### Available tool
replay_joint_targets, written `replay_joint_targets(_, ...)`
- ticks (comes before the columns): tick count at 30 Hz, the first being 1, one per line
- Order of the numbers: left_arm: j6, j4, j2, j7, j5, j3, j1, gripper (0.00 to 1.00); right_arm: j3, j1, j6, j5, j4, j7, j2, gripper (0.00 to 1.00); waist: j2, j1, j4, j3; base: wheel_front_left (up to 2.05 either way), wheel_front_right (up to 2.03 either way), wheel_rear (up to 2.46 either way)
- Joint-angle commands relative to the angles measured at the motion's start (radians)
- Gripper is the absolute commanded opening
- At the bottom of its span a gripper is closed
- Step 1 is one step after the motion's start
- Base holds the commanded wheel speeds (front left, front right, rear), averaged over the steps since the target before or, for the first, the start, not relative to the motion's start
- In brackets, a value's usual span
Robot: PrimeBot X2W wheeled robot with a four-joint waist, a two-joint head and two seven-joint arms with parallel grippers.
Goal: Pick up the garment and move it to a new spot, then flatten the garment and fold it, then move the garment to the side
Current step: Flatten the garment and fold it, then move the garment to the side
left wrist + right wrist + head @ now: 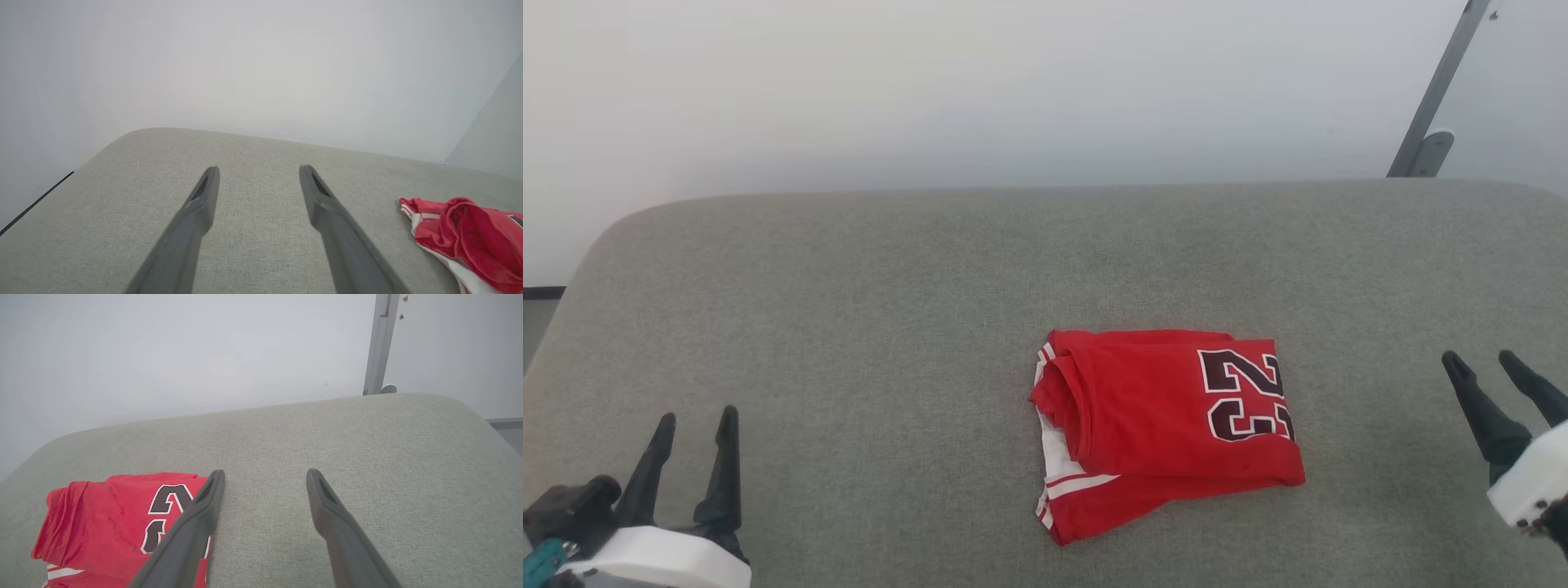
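The garment (1152,425) lies folded into a compact red bundle on the grey upholstered surface (849,310), slightly right of centre, with a black "23" on its top face and white striped trim along its left edge. In the left wrist view the garment (470,237) sits at the lower right; in the right wrist view the garment (110,526) sits at the lower left. My left gripper (694,418) hovers at the lower left, open and empty, well apart from the garment. My right gripper (1480,358) hovers at the right, open and empty, also apart from it.
The grey surface ends in a rounded far edge against a pale wall (1013,90). A grey metal post (1433,98) with a small bracket leans at the back right. The surface's left corner curves off near a dark floor strip (543,291).
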Motion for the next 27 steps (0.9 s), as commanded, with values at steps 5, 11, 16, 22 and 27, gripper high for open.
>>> replay_joint_targets(5,-0.008,-0.01,-0.007,-0.005,0.016,0.026,0.034,1.0,0.014,0.047,0.0,-0.03,0.01,-0.102,-0.003,1.0,-0.0001,0.0,-0.002,-0.021,0.0,0.0,0.0)
replay_joint_targets(11,-0.013,-0.013,-0.007,-0.005,0.02,0.045,0.053,1.0,0.027,0.072,0.0,-0.024,0.032,-0.168,-0.005,1.0,-0.0001,0.0,0.004,-0.034,0.0,0.0,0.0)
replay_joint_targets(16,-0.016,-0.011,-0.009,-0.005,0.022,0.051,0.056,1.0,0.036,0.093,0.0,-0.018,0.045,-0.198,-0.002,1.0,-0.0001,0.0,0.011,-0.042,0.0,0.0,0.0)
replay_joint_targets(22,-0.019,-0.008,-0.012,-0.005,0.021,0.052,0.056,1.0,0.045,0.106,0.0,-0.01,0.057,-0.215,0.004,1.0,-0.0001,0.0,0.017,-0.046,0.0,0.0,0.0)
replay_joint_targets(27,-0.018,-0.007,-0.016,-0.005,0.024,0.045,0.049,1.0,0.061,0.1,0.0,0.004,0.068,-0.207,0.002,1.0,-0.0001,0.0,0.023,-0.045,0.0,0.0,0.0)
